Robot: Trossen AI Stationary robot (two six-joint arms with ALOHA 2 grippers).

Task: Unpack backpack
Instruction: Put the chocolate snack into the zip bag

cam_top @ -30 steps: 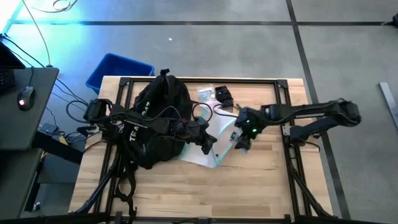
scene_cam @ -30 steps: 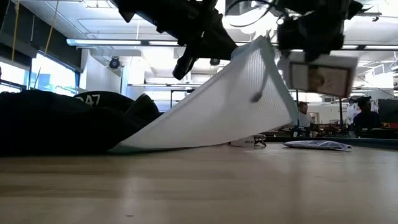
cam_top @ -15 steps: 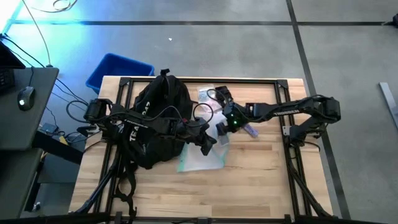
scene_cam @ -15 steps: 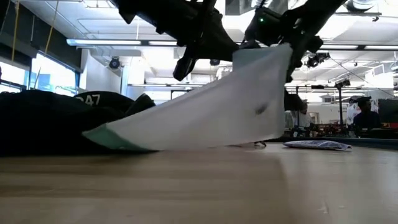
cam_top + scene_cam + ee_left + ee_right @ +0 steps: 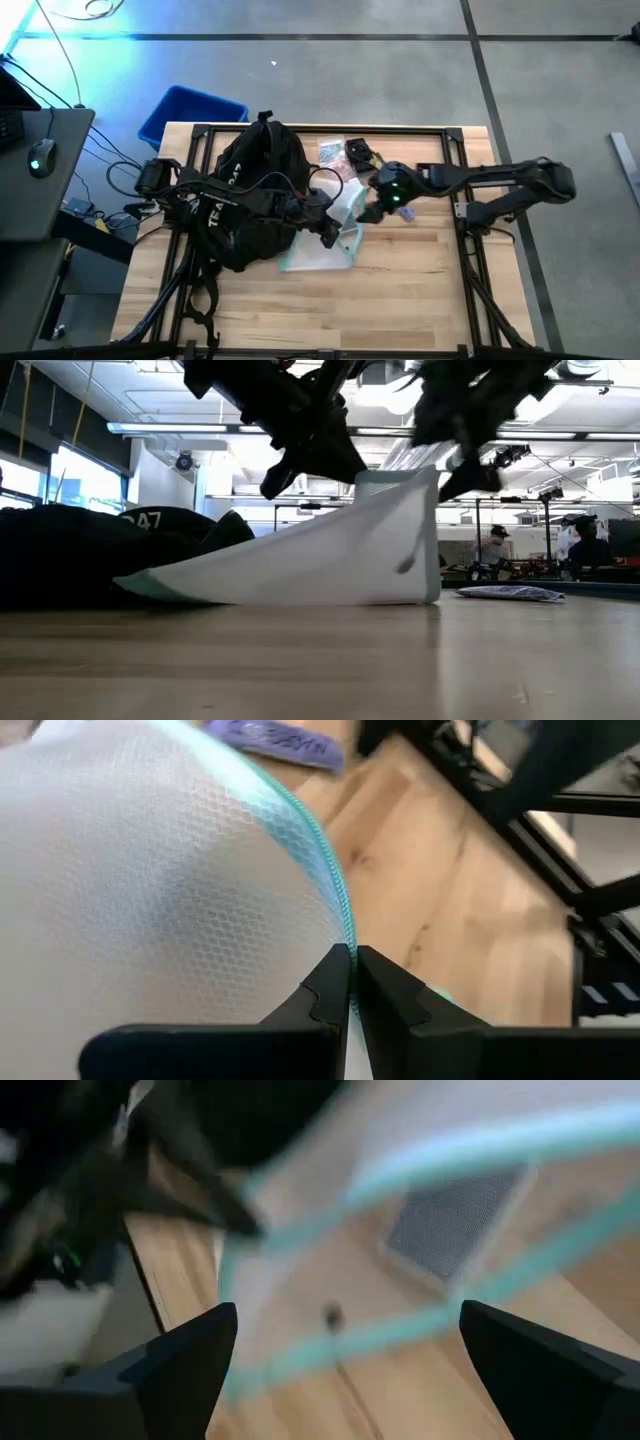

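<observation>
Partly unpacked: backpack (image 5: 250,195) lies left on desk (image 5: 420,300), small items out at far edge, left gripper (image 5: 352,982) clamped on white mesh pouch (image 5: 330,245) edge, right gripper (image 5: 340,1370) wide open, empty.

A big open lab or workshop, this. Strip lights (image 5: 190,428) run under a bare ceiling, concrete floor (image 5: 400,80) surrounds the wooden table (image 5: 400,290), and people (image 5: 583,540) sit at benches behind.

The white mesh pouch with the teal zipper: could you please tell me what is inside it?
The mesh pouch is held up by its edge. Through its mesh, the right wrist view shows only table wood and a grey rectangular patch; whether that lies inside or beneath is unclear. The left pincer is shut on its zipper edge.
</observation>
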